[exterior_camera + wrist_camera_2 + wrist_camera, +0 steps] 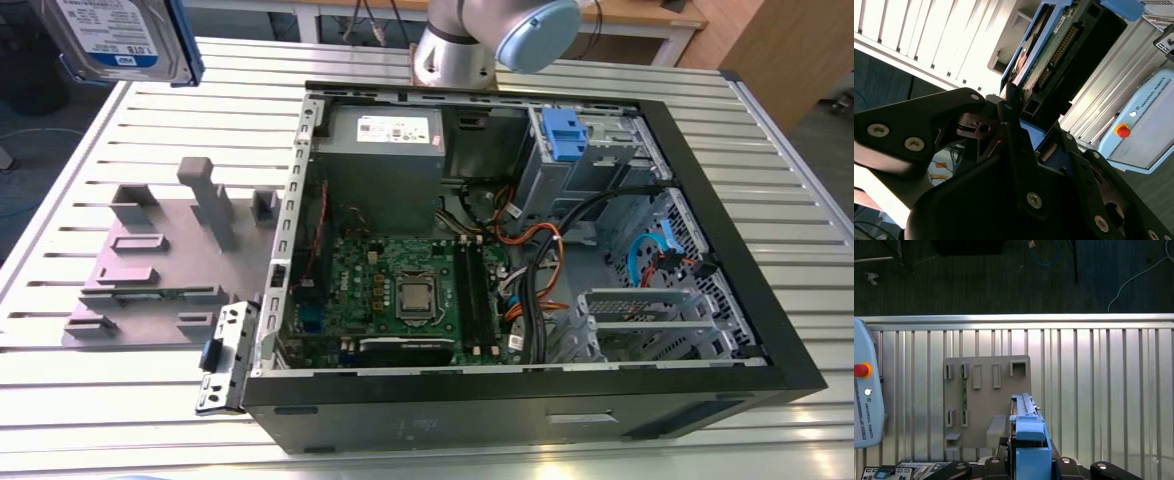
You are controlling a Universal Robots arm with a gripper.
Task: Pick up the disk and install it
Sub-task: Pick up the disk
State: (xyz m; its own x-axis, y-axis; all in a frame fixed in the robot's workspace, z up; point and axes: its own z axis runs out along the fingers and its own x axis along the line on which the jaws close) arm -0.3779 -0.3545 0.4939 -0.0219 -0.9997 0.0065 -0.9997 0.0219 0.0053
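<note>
Robot gripper [1026, 112] with its black jaws clamped on the disk [1054, 55] — in the second wrist view the blue rails and the green underside with its connector row run out from between the fingers [1009, 130]. In the first wrist view the disk [1026, 440] hangs edge-on, a blue rail toward the camera, above a slatted metal table [1104, 390]. A grey holder [986, 385] with several upright slots lies on the table beneath it, 1 slot holding a thin green strip [964, 390]. A pale control pendant [864, 410] with a red button [860, 370] sits at the table's side.

In the exterior view the disk [114, 40] is in the air high at the exterior view's left, label to the camera, well apart from the open computer case [467, 415] — the case lies on its side on the table [160, 120], to the exterior view's right of the holder [147, 270]. Inside it are a green circuit board [400, 290], a grey metal box [387, 135] and, in the far corner, a blue-fronted drive bay [567, 135]. Behind the case stands the arm [467, 45]. Beyond the table lies dark floor with a blue cable [1046, 252].
</note>
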